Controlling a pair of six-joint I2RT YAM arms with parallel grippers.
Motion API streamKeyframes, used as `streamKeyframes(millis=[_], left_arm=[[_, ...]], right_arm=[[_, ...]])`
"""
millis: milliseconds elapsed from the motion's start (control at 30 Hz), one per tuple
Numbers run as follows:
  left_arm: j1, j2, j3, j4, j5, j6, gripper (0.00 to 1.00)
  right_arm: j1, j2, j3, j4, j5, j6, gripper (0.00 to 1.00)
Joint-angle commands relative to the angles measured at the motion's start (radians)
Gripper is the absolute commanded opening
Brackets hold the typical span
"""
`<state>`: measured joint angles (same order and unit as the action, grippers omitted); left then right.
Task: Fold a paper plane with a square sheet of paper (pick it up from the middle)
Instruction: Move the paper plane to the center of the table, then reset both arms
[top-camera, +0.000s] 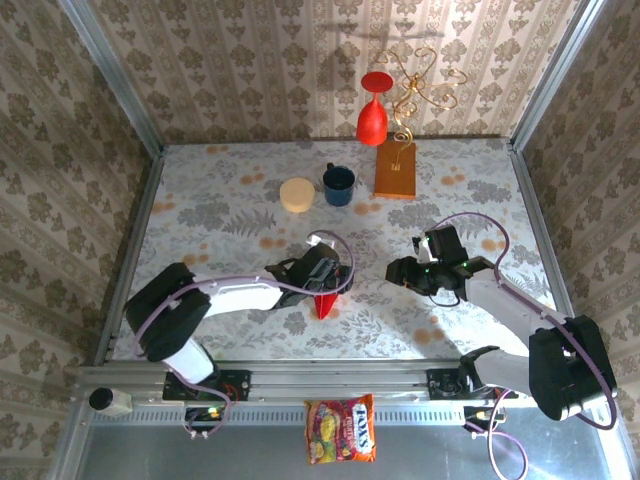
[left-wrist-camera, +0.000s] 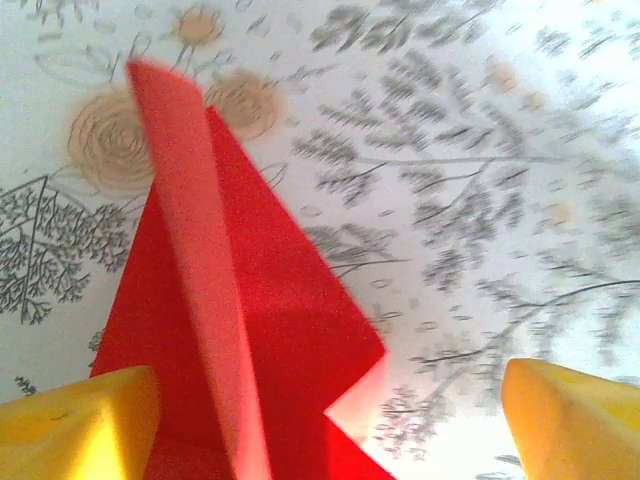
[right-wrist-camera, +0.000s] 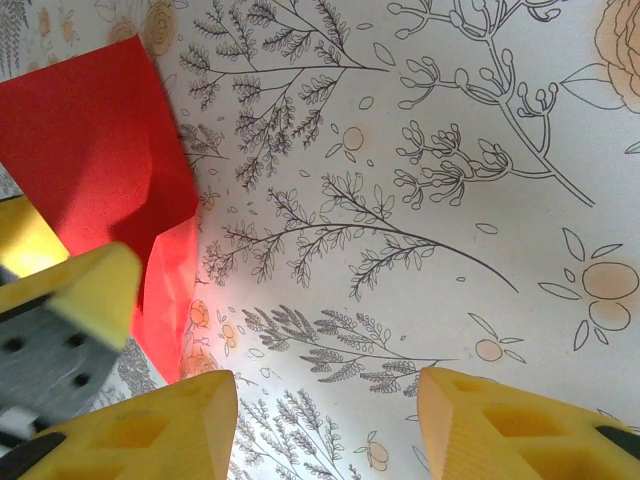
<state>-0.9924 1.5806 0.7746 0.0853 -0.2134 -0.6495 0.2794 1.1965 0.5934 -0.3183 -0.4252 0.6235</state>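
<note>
The top view is lit brightly and evenly; soft shadows of the vase (top-camera: 372, 120) and wire ornament (top-camera: 420, 85) are thrown upward on the back wall (top-camera: 250, 60), and the bottom strip is left dimmer. In the left wrist view the paper (left-wrist-camera: 290, 330) is blurred by closeness, the left fingertips (left-wrist-camera: 80, 425) in the lower corners are out of focus, and the table (left-wrist-camera: 480, 150) print is softened, washed pale at upper right. In the right wrist view the print is rendered sharply, the paper at upper left is partly shadowed, and the right fingertips (right-wrist-camera: 140, 430) are slightly soft.
</note>
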Motion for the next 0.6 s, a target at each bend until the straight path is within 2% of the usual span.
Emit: streamKeyframes(millis=[0,233,333,567], left_arm=[[0.001,-0.067,-0.032,0.046,0.047,0.030,0.91],[-0.070,-0.131,-0.026,-0.114,-0.103,0.042,0.95],[-0.108,-0.100,-0.024,-0.134,-0.153,0.043,1.00],[-0.185,-0.004,0.001,-0.176,-0.244,0.088,1.00]], right_arm=[[-0.002,-0.014,-0.013,-0.013,-0.003,-0.019,0.51],[-0.002,-0.001,-0.020,0.006,-0.003,-0.018,0.52],[-0.001,0.012,-0.024,0.017,-0.006,-0.015,0.52],[-0.001,0.013,-0.027,0.014,-0.001,-0.022,0.53]])
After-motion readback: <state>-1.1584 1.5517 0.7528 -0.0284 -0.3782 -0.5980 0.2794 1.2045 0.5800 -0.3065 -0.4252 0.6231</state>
